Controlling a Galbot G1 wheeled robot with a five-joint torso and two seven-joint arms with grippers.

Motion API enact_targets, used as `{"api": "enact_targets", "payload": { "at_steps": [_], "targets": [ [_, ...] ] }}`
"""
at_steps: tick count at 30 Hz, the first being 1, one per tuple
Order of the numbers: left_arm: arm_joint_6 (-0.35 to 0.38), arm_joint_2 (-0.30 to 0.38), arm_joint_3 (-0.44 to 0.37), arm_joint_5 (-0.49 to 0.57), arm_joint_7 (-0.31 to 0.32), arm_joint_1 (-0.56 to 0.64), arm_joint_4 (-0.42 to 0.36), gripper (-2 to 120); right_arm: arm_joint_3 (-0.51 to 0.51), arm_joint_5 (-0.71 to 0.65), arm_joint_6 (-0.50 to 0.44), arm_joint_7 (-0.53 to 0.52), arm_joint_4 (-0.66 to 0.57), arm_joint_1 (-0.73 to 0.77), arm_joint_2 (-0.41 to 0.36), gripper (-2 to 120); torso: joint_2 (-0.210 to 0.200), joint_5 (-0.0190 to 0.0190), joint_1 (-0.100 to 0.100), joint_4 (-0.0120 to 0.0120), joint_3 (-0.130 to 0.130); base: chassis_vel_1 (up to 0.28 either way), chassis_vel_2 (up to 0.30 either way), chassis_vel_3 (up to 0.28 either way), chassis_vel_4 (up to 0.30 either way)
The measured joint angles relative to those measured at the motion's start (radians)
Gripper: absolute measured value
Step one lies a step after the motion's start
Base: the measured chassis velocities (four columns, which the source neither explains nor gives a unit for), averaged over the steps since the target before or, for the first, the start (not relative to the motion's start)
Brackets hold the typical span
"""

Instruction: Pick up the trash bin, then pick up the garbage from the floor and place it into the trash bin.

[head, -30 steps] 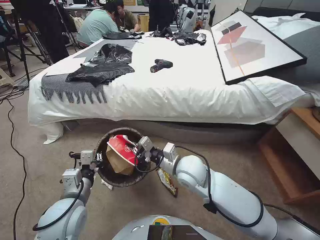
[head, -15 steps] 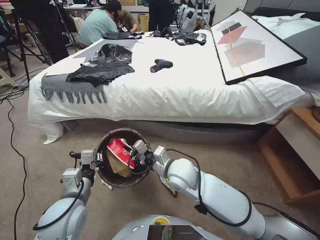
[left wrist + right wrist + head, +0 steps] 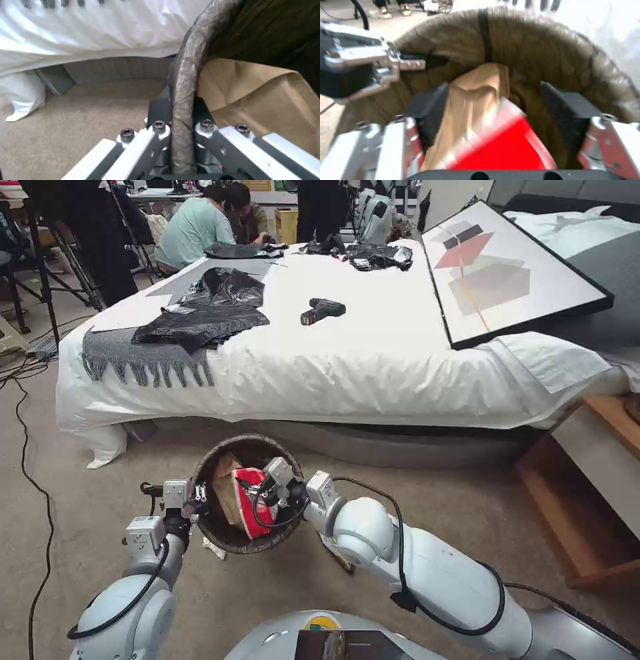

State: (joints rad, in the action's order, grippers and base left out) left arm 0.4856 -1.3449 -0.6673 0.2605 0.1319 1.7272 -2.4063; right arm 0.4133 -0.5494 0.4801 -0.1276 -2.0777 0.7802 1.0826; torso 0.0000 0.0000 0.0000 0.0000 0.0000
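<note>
I see the bin (image 3: 245,493) held up off the carpet (image 3: 100,500) in front of the bed (image 3: 347,360); my left gripper (image 3: 195,499) is clamped on its left rim, and in the left wrist view the bag-covered rim (image 3: 185,82) runs straight between the two pads. My right gripper (image 3: 261,488) sits over the bin's mouth with its fingers (image 3: 568,110) spread apart; nothing is pinched between them. Below them, inside the bin, lie a red-and-white carton (image 3: 252,501) and a brown paper bag (image 3: 228,493), the carton tilted against the bag; the right wrist view shows the bag (image 3: 476,100) and the red carton (image 3: 506,150) between the open pads. A gold wrapper (image 3: 331,550) lies on the carpet just right of the bin, partly hidden under my right arm; a white tissue (image 3: 213,549) shows at the bin's lower left edge.
</note>
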Motion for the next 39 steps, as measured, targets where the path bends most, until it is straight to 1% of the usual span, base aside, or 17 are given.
{"api": "enact_targets", "payload": {
  "at_steps": [1,2,4,6,7,8,10,18,22,23,27,28,32,33,36,37,39],
  "targets": [
    [0.000,-0.001,0.001,0.000,0.000,0.000,0.000,0,0.000,-0.006,0.000,-0.005,-0.010,-0.002,-0.001,76,0.000,0.0001,0.000,0.0000,0.000,0.000,0.000,0.000,0.000],
    [0.000,-0.001,0.001,0.000,0.000,0.000,0.000,0,0.000,-0.006,0.000,-0.005,-0.010,-0.002,-0.001,76,0.000,0.0001,0.000,0.0000,0.000,0.000,0.000,0.000,0.000],
    [-0.001,-0.001,0.001,0.000,0.000,0.000,0.001,0,-0.001,-0.014,0.000,-0.008,-0.025,-0.007,-0.005,83,0.000,0.0000,0.000,0.0000,0.000,0.000,0.000,0.000,0.000],
    [-0.002,-0.001,0.002,0.000,0.000,-0.001,0.002,0,-0.007,-0.025,0.001,-0.012,-0.042,-0.011,-0.011,93,0.000,0.0000,0.000,0.0001,0.000,0.000,0.000,0.000,0.000],
    [-0.002,-0.001,0.002,0.000,0.000,-0.001,0.002,0,-0.007,-0.025,0.001,-0.012,-0.042,-0.011,-0.011,93,0.000,0.0000,0.000,0.0001,0.000,0.000,0.000,0.000,0.000],
    [-0.002,-0.001,0.002,0.000,-0.001,0.000,0.002,0,-0.010,-0.031,0.001,-0.015,-0.051,-0.013,-0.014,96,0.000,0.0000,0.000,0.0001,0.000,0.000,0.000,0.000,0.000],
    [-0.002,-0.002,0.003,0.000,-0.001,0.000,0.003,0,-0.015,-0.043,0.002,-0.019,-0.069,-0.016,-0.020,100,0.000,0.0000,0.000,0.0001,0.000,0.000,0.000,0.000,0.000],
    [-0.003,-0.002,0.003,-0.001,-0.001,0.000,0.003,0,-0.047,-0.086,0.008,-0.027,-0.150,-0.021,-0.041,100,0.000,0.0000,0.000,0.0000,0.000,0.000,0.000,0.000,0.000],
    [-0.003,-0.003,0.001,-0.001,0.000,0.000,0.004,0,-0.097,-0.133,0.009,-0.019,-0.219,-0.020,-0.072,100,0.000,0.0001,0.000,0.0000,0.000,0.000,0.000,0.000,0.000],
    [-0.003,-0.003,0.001,-0.001,0.000,0.000,0.004,0,-0.097,-0.133,0.009,-0.019,-0.219,-0.020,-0.072,100,0.000,0.0001,0.000,0.0000,0.000,0.000,0.000,0.000,0.000],
    [-0.003,-0.005,0.001,-0.001,0.000,0.000,0.005,0,-0.178,-0.175,0.008,0.000,-0.261,0.003,-0.122,100,0.000,0.0000,0.000,0.0001,0.000,0.000,0.000,0.000,0.000],
    [-0.003,-0.005,0.001,-0.001,0.000,0.000,0.005,0,-0.178,-0.175,0.008,0.000,-0.261,0.003,-0.122,100,0.000,0.0000,0.000,0.0001,0.000,0.000,0.000,0.000,0.000],
    [-0.003,-0.005,-0.001,-0.001,0.002,-0.001,0.005,0,-0.295,-0.180,-0.006,0.055,-0.269,0.074,-0.176,100,0.000,0.0002,0.000,0.0001,0.000,0.000,0.000,0.000,0.000],
    [-0.003,-0.005,-0.001,-0.001,0.002,-0.001,0.005,0,-0.295,-0.180,-0.006,0.055,-0.269,0.074,-0.176,100,0.000,0.0002,0.000,0.0001,0.000,0.000,0.000,0.000,0.000],
    [-0.003,-0.005,-0.002,0.000,0.002,-0.001,0.004,0,-0.357,-0.171,-0.045,0.061,-0.269,0.143,-0.224,100,0.000,0.0002,0.000,0.0000,0.000,0.000,0.000,0.000,0.000],
    [-0.003,-0.005,-0.002,0.000,0.002,-0.001,0.004,0,-0.357,-0.171,-0.045,0.061,-0.269,0.143,-0.224,100,0.000,0.0002,0.000,0.0000,0.000,0.000,0.000,0.000,0.000],
    [-0.003,-0.005,-0.003,0.000,0.002,-0.002,0.004,0,-0.383,-0.147,-0.074,0.056,-0.267,0.192,-0.247,100,0.000,0.0002,0.000,0.0000,0.000,0.000,0.000,0.000,0.000]
  ]
}}
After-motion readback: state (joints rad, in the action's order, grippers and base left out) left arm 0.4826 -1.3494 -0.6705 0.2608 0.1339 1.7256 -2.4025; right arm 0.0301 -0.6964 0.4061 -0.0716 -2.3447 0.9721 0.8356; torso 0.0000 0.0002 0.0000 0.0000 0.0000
